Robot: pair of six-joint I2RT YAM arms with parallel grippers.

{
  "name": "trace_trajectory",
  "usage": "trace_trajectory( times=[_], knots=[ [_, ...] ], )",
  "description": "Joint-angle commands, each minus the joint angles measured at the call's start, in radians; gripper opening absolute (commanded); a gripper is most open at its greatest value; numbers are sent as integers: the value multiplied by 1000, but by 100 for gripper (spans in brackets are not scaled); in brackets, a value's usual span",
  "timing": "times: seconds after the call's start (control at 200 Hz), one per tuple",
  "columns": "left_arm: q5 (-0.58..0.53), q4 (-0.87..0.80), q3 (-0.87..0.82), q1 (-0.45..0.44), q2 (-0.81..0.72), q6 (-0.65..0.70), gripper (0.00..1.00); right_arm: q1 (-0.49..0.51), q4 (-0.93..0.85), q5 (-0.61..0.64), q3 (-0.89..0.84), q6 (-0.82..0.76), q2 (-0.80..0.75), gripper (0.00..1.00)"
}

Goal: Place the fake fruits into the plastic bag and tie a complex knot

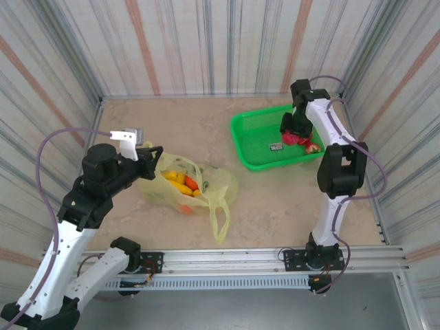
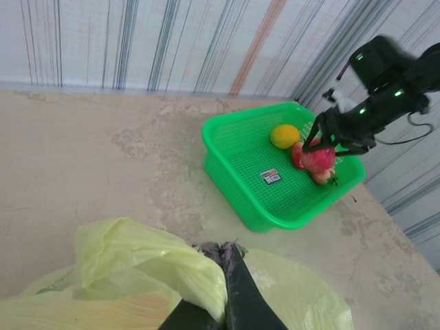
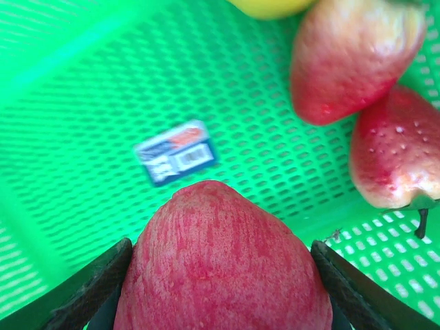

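Pink-red plastic fruit (image 3: 220, 254) being pinched in the right pincer (image 3: 218, 289) over the green mesh basket (image 1: 258, 134), yellow-green plastic bag (image 1: 220, 182) lying well leftward, left pincer (image 2: 221, 256) pinching its rim.

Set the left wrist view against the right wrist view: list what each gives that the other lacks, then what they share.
Left wrist view adds: the plastic bag pinched in the left gripper, bare table, the striped wall, and the right arm reaching into the green basket.
Right wrist view adds: the barcode on the sticker and the seed dimples on a strawberry.
Shared: the basket, its sticker, the lemon, and the red fruit clamped in the right gripper.
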Motion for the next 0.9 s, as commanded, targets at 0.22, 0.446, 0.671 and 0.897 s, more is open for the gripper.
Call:
trace_trajectory(
  times=[0.22,0.446,0.671,0.897],
  knots=[
    [-32,-4,40,-5,5,19,0,168,211,-384,-135,57,-312,62],
    [-39,-11,55,-5,18,6,0,381,424,-584,-333,100,-475,60],
    [-20,-11,72,-5,32,-13,0,623,568,-566,-426,123,-473,60],
    [-8,-18,78,-5,32,-30,0,724,624,-518,-361,142,-321,60]
  ],
)
